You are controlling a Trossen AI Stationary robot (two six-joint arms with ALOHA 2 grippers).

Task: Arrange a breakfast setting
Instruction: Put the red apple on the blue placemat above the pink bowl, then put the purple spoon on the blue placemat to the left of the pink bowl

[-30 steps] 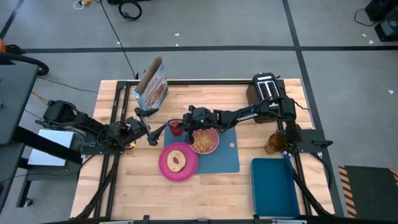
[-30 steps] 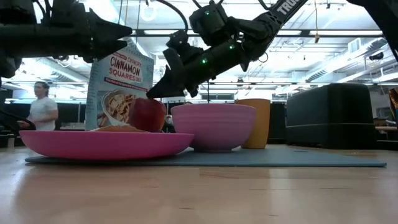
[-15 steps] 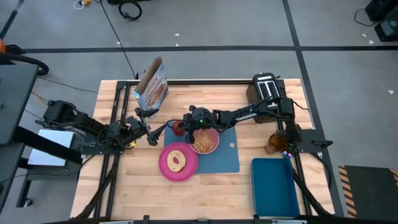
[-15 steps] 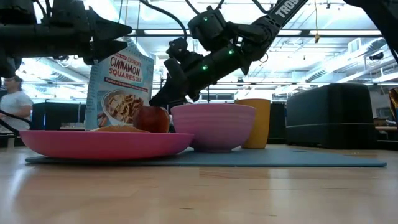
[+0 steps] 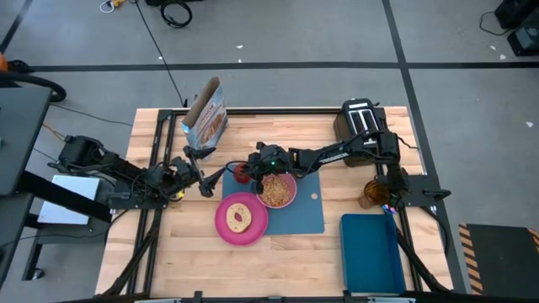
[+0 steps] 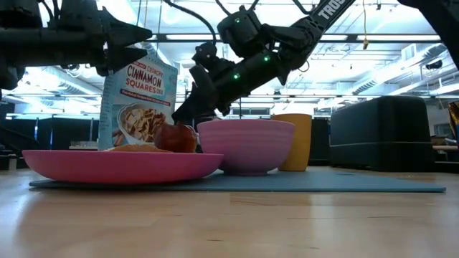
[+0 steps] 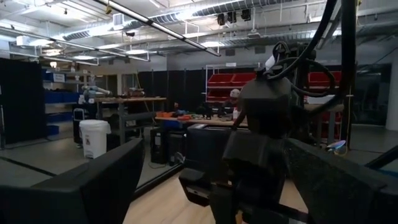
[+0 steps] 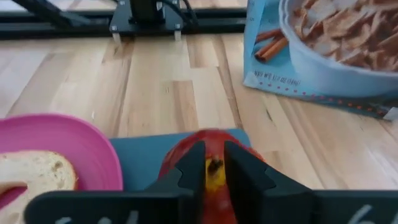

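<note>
A red apple sits on the far left corner of the blue mat. My right gripper slants down onto its top, its fingers a narrow gap apart on either side of the stem. On the mat stand a pink plate bearing a bagel and a pink bowl of cereal. An amber cup stands on the table at the right. My left gripper hangs open above the table, left of the mat. My right gripper comes at the apple's top slanting down from the table's right side, one finger on each side of the stem. Yellow skin shows between stem and fingers. Whether the fingertips touch the apple, I cannot tell. The apple rests on the mat.
A cereal box stands at the far left and a black toaster at the far right. A darker blue tray lies at the near right. Bare wood lies along the near edge, in front of the plate.
My right gripper has gone down with the apple. The apple, lifted clear a second ago, now sits lower behind the plate's rim and has kept still over the last half second.
</note>
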